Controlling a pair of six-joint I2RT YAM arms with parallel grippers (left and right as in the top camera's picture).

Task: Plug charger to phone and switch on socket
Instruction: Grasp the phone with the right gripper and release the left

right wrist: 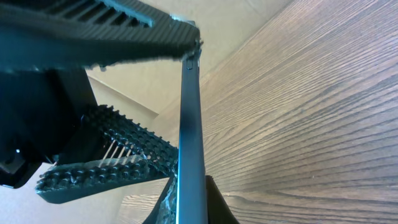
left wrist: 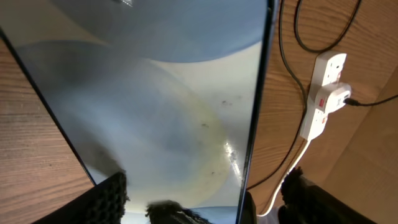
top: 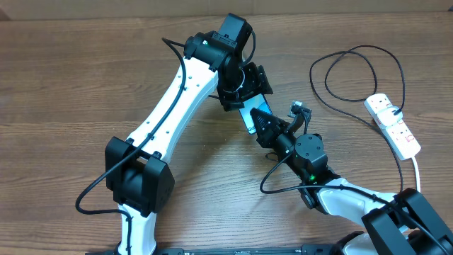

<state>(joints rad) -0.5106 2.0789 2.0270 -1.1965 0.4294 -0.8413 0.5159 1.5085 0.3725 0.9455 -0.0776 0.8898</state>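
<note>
The phone [top: 252,115] is held tilted above the table, with its light blue screen filling the left wrist view [left wrist: 161,106]. My right gripper [top: 265,129] is shut on its lower end; the right wrist view shows the phone edge-on [right wrist: 189,124] between those fingers [right wrist: 190,208]. My left gripper [top: 244,83] is at the phone's upper end with its fingers [left wrist: 202,199] wide apart, the right one clear of the phone's edge. The socket [top: 394,126] lies at the right, also in the left wrist view [left wrist: 323,93]. The charger cable [top: 361,48] loops beside it; its plug tip cannot be made out.
The socket's thick white cord [top: 417,170] runs toward the table's front right and shows in the left wrist view [left wrist: 283,186]. The charger cable's loops [left wrist: 282,50] lie on the wood between the phone and the socket. A pale wall borders the table's far edge.
</note>
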